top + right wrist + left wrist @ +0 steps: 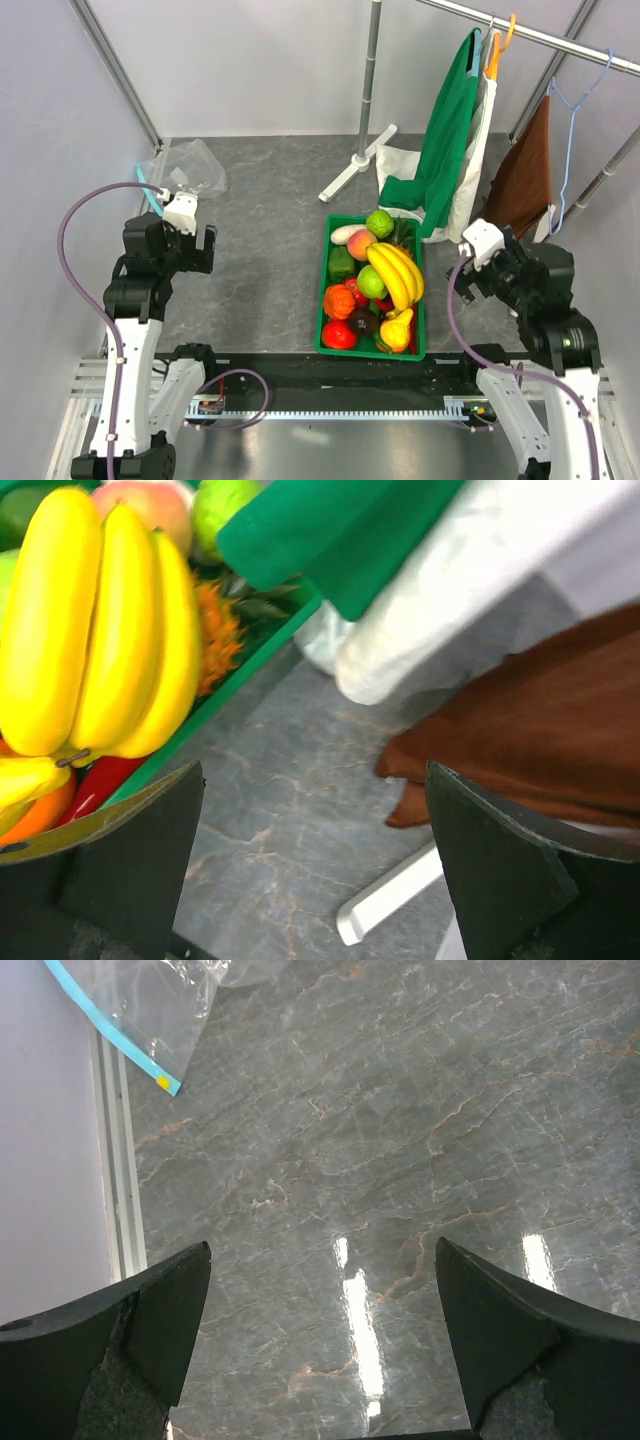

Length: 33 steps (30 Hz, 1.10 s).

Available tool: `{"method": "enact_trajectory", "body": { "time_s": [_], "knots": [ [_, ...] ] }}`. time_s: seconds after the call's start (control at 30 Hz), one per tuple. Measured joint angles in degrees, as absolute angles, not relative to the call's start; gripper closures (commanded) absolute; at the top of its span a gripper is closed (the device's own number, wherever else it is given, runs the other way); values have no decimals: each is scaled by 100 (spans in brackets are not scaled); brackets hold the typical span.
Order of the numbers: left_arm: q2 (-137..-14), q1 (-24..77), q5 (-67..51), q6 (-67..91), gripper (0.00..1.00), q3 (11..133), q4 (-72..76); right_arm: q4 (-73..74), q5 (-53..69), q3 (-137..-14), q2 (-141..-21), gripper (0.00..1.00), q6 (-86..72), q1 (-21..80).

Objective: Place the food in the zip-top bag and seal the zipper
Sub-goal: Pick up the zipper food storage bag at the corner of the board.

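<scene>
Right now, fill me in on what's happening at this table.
Nothing is being handled yet. The left tool hovers open and empty over the tabletop, near the zip-top bag. The right tool, also open and empty, hovers beside the green crate. All the food sits in that crate. The bag lies empty at the far left, well apart from the crate.

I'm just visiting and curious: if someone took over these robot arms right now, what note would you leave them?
Left gripper: open, empty, over bare table near the zip-top bag.
Right gripper: open, empty, beside the green crate.
Food: piled in the crate.
Bag: far left, no food seen inside.
Done: nothing.
To do: load the food, seal the zipper.
</scene>
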<state>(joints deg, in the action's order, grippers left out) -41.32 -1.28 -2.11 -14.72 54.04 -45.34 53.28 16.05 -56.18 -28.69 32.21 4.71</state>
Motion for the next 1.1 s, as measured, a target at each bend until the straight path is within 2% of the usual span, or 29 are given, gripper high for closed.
{"method": "enact_trajectory", "body": {
  "time_s": [0.3, 0.43, 0.53, 0.7, 0.87, 1.1],
  "knots": [
    [-4615, -128, -303, -1264, 0, 5596, -4506, 5437, 2309, -5780, -4364, 2, 3350, 521],
    [-5070, -128, -242, -1280, 0, 5697, -4407, 5280, 2128, -6020, -4952, 2, 3334, 1345],
    [-5710, -128, -204, -1417, 0, 5979, -4357, 5137, 1702, -6202, -5358, 2, 3282, 2604],
    [-6923, -130, -213, -1852, 0, 6510, -4106, 4995, 1264, -6759, -6080, 2, 3081, 3677],
    [-8512, -373, -222, -2327, 0, 7467, -3747, 4609, 1052, -7391, -6705, 2, 2727, 4101],
    [-10551, -1544, -696, -3238, 3, 8650, -3232, 3970, 1068, -7874, -7203, 2, 2246, 4141]
  ]
}}
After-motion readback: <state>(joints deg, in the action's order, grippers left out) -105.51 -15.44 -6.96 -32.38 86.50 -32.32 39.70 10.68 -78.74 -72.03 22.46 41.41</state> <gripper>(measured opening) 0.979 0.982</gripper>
